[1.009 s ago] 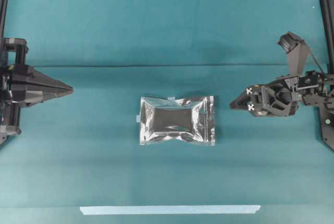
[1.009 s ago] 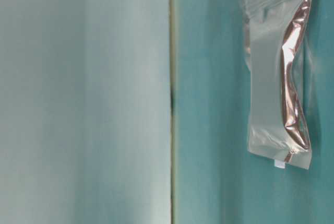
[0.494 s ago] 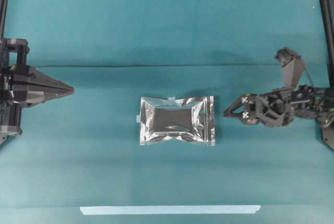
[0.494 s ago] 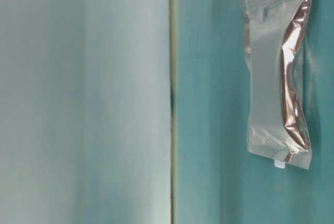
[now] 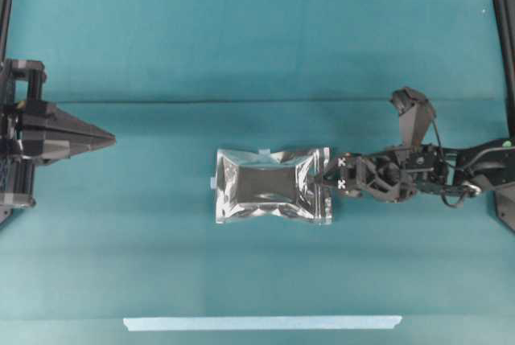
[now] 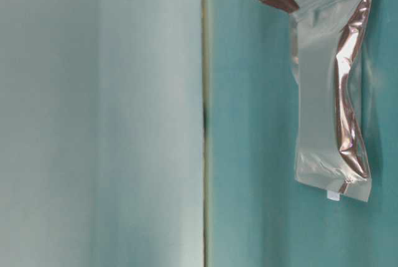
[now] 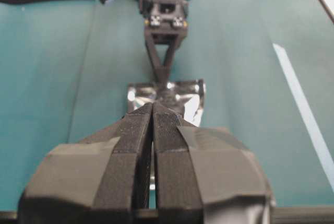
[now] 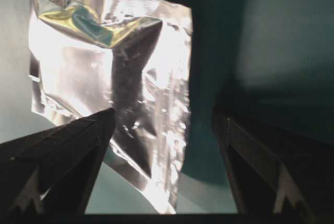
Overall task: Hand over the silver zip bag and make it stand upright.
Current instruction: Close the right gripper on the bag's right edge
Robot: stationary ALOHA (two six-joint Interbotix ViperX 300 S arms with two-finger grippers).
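Bag (image 5: 273, 186) lies flat mid-desk (image 5: 241, 55), zip strip toward the right gripper (image 5: 323, 182). That gripper is spread, fingertips over the bag's zip edge, one finger (image 8: 73, 145) over the foil, nothing pinched. Left gripper (image 5: 109, 137) sits pressed together, well apart at the desk's edge.

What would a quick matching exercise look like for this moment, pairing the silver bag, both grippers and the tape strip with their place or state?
Things:
1. silver zip bag
2. right gripper
3. left gripper
4. pale blue tape strip

States:
A. fingers shut, parked at the far left of the overhead view
B. lying flat mid-table
C. open, fingers at the bag's zip end
D. stretched along the near edge of the cloth

Pairs: 1-B, 2-C, 3-A, 4-D
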